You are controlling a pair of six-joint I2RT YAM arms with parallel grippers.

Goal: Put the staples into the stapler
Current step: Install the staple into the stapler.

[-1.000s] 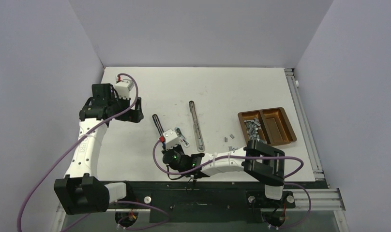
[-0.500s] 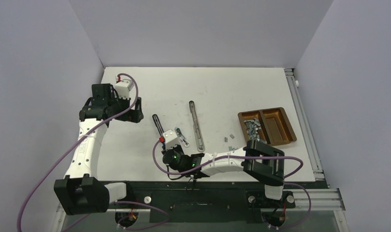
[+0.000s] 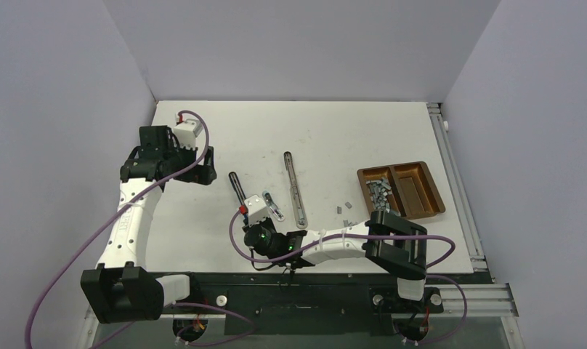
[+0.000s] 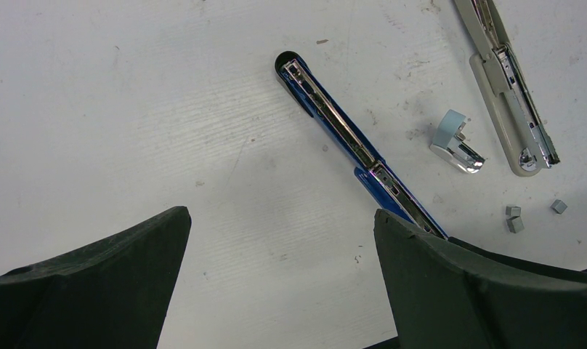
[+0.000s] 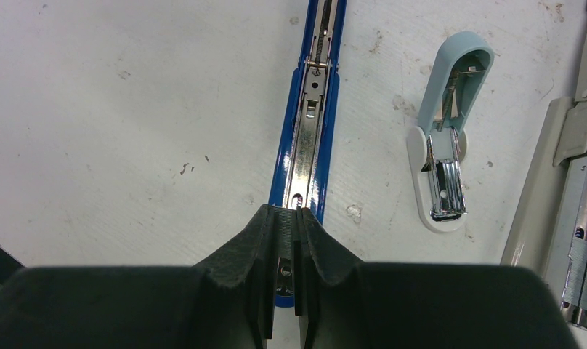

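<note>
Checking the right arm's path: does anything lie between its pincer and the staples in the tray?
Yes: the small pale stapler and the long beige stapler lie flat between the right pincer and the staples in the tray.

I see glossy blue long opened stapler (image 4: 349,142) with silver channel (image 5: 309,138), pale blue-green small stapler (image 5: 450,123), beige long stapler (image 4: 505,94), silvery-grey metal staples (image 3: 378,190), brown two-compartment tray (image 3: 415,190), scuffed white tabletop (image 3: 349,131).
</note>
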